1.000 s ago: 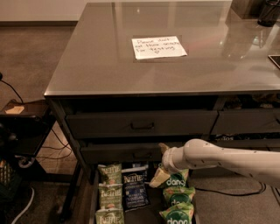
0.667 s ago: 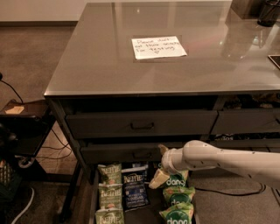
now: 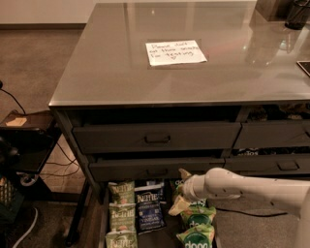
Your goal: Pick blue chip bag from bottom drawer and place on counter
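The blue chip bag (image 3: 149, 207) lies flat in the open bottom drawer (image 3: 103, 224), in the middle column, its white Kettle logo facing up. Green Kettle bags (image 3: 121, 213) lie to its left and green bags (image 3: 197, 227) to its right. My gripper (image 3: 179, 191) is on the end of the white arm that comes in from the right. It hovers low over the drawer just right of the blue bag, above the green bags, with its fingers spread open and holding nothing. The counter (image 3: 111, 72) above bears the white handwritten note (image 3: 175, 52).
Two closed drawers with pull handles (image 3: 157, 138) sit above the open one, and more drawers (image 3: 286, 164) are to the right. A dark cart with cables (image 3: 24, 150) stands at the left. Dark objects (image 3: 295, 14) sit on the counter's far right corner.
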You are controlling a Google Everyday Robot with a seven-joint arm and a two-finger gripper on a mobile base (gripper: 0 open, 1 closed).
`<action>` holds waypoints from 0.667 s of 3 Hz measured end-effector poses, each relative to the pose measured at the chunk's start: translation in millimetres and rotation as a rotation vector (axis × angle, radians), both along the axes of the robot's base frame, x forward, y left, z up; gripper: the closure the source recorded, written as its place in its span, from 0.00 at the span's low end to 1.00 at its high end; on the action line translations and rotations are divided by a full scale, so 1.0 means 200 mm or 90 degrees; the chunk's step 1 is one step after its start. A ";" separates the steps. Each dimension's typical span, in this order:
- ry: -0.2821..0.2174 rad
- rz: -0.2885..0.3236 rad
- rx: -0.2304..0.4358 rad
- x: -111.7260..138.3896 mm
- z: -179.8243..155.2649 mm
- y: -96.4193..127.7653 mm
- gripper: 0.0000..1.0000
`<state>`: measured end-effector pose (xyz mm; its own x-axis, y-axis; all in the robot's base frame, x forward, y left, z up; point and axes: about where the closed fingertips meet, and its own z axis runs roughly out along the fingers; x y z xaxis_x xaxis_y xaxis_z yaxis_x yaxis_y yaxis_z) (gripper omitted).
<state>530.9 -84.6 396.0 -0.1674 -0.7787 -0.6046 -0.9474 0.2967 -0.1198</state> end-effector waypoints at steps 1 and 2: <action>0.018 -0.011 0.016 -0.02 -0.26 0.01 0.00; 0.031 -0.003 0.042 -0.04 -0.46 0.09 0.00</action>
